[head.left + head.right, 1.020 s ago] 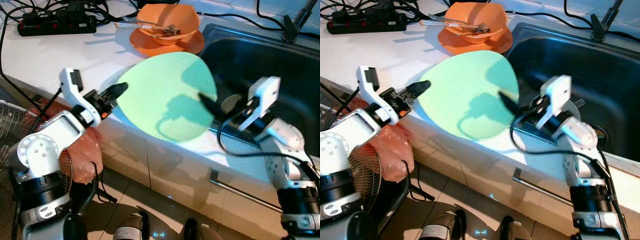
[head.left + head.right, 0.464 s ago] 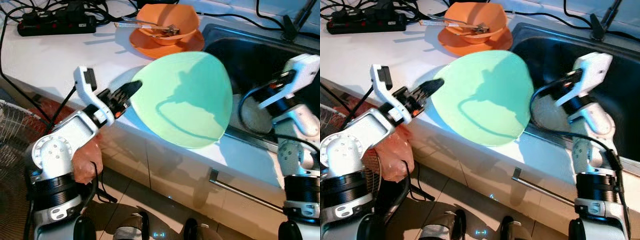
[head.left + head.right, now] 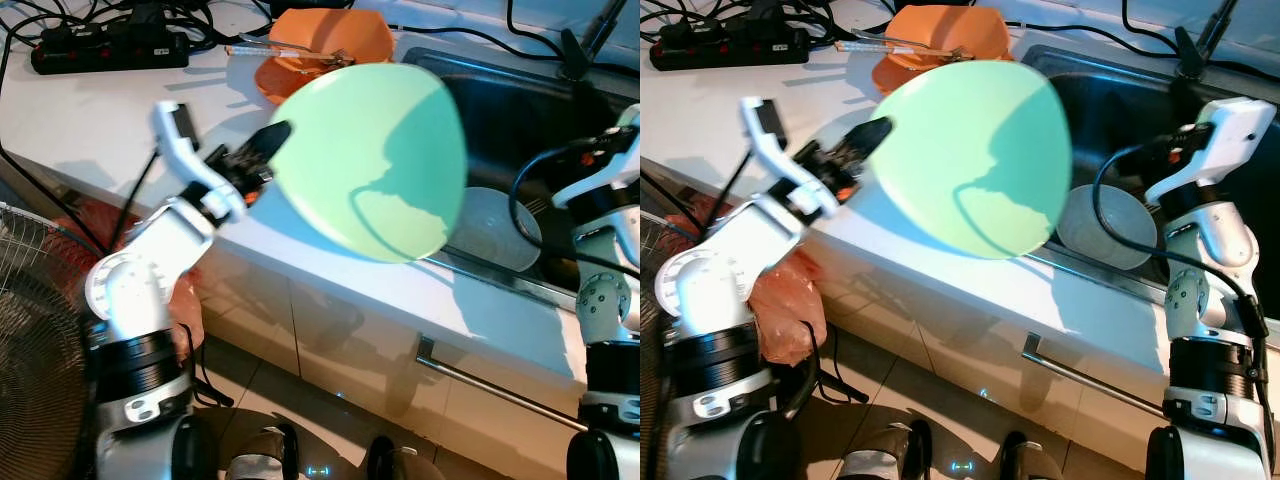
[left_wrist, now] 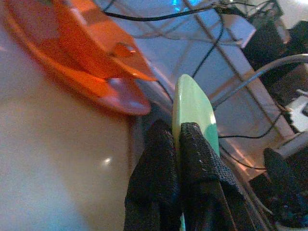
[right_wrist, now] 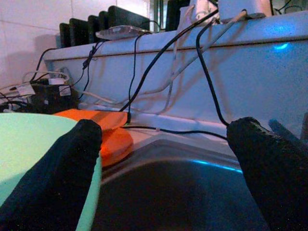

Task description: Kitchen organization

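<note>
Left eye view: left gripper [image 3: 268, 140] pinches the rim of the green plate [image 3: 375, 160], which is lifted off the counter [image 3: 90, 110] and tilted, its far edge overhanging the sink [image 3: 520, 110]. A clear lid or dish [image 3: 495, 228] lies in the basin just below the plate's lower edge. Orange bowls [image 3: 320, 45] with cutlery sit behind the plate on the counter; a power strip [image 3: 105, 48] and cables lie near the back corner. Right eye view: right gripper [image 3: 1180, 145] is held over the sink, well apart from the plate, carrying nothing; the plate hangs from the one rim grip alone. Left wrist view: both black fingers [image 4: 202, 159] pressed together on the thin plate edge [image 4: 192, 106], orange bowls [image 4: 91, 53] near. Right wrist view: fingers [image 5: 62, 168] spread wide, nothing between them; plate edge [image 5: 29, 139] just beside one finger, basin ahead. Risks, as judgement: a large plate held at a single point on its rim may pivot or slip, dropping onto the dish in the basin or the sink edge. A swing toward the back could clip the orange bowls and knock the cutlery off. The right arm's cable hangs near the plate's path and could snag it.
</note>
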`<state>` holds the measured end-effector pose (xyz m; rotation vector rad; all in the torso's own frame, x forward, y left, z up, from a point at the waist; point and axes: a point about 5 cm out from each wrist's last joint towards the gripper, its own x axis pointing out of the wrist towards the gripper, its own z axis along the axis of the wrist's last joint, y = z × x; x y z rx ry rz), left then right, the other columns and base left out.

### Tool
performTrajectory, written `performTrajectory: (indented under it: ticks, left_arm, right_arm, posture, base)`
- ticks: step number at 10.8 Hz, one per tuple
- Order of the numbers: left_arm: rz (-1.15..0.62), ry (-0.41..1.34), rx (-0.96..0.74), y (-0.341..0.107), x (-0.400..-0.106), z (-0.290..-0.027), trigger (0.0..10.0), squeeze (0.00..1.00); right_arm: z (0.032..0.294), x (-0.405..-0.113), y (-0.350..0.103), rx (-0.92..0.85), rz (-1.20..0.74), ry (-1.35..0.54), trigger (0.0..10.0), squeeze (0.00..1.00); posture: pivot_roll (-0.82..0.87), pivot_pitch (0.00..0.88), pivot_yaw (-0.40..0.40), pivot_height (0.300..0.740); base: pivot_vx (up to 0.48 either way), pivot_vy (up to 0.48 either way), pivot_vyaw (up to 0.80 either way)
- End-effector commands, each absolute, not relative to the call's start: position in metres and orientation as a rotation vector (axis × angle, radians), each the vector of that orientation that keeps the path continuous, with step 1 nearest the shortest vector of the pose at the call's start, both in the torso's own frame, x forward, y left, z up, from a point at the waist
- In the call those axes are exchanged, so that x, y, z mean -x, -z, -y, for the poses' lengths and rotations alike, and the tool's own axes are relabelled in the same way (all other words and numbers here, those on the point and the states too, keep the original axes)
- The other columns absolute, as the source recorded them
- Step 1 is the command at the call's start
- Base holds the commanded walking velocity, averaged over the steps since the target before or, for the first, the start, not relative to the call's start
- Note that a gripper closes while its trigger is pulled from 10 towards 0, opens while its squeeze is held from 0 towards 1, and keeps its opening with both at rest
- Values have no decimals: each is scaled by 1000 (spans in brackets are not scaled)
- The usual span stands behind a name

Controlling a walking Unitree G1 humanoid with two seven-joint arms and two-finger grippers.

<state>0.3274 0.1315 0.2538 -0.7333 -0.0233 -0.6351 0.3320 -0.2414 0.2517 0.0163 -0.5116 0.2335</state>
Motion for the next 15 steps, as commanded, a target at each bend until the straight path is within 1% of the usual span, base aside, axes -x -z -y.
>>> performTrajectory:
  ticks: [1,3,4,6,8,9,10,12,13,14,15]
  left_arm:
    - [77,693,735,-268,-326,-120,10000,0]
    - [121,687,771,-275,-330,-106,10000,0]
    - [154,656,762,-279,-336,-99,10000,0]
    - [181,654,685,-282,-341,-84,10000,0]
    - [170,682,566,-277,-344,-64,10000,0]
    - [171,702,518,-275,-347,-50,10000,0]
    - [174,706,487,-273,-349,-43,10000,0]
    - [181,733,444,-272,-351,-28,10000,0]
    - [183,734,441,-271,-352,-26,10000,0]
    - [190,735,430,-269,-354,-23,10000,0]
    - [194,735,414,-268,-356,-20,10000,0]
  right_arm:
    - [250,-332,-255,9,522,-177,10000,0]
    - [259,-332,-253,29,506,-122,10000,0]
    - [263,-331,-250,53,492,-97,10000,0]
    - [280,-328,-248,72,477,-13,10000,0]
    - [289,-322,-246,86,466,5,10000,0]
    - [294,-318,-240,104,432,3,10000,0]
    - [293,-315,-235,114,409,-42,10000,0]
    - [280,-299,-223,153,343,-303,10000,0]
    - [279,-294,-222,138,332,-364,10000,0]
    - [276,-283,-221,114,310,-488,10000,0]
    - [273,-276,-219,96,287,-570,10000,0]
  posture:
    - [119,192,31,740]
    - [108,183,33,740]
    - [100,180,34,740]
    - [80,174,40,740]
    - [62,174,45,740]
    - [53,176,48,740]
    - [46,176,50,740]
    - [31,183,53,740]
    - [28,188,53,740]
    - [24,194,53,740]
    - [20,199,51,740]
  base:
    - [0,0,0]
    - [0,0,0]
    - [0,0,0]
    - [0,0,0]
    - [0,0,0]
    - [0,0,0]
    - [0,0,0]
    - [0,0,0]
    - [0,0,0]
    - [0,0,0]
    - [0,0,0]
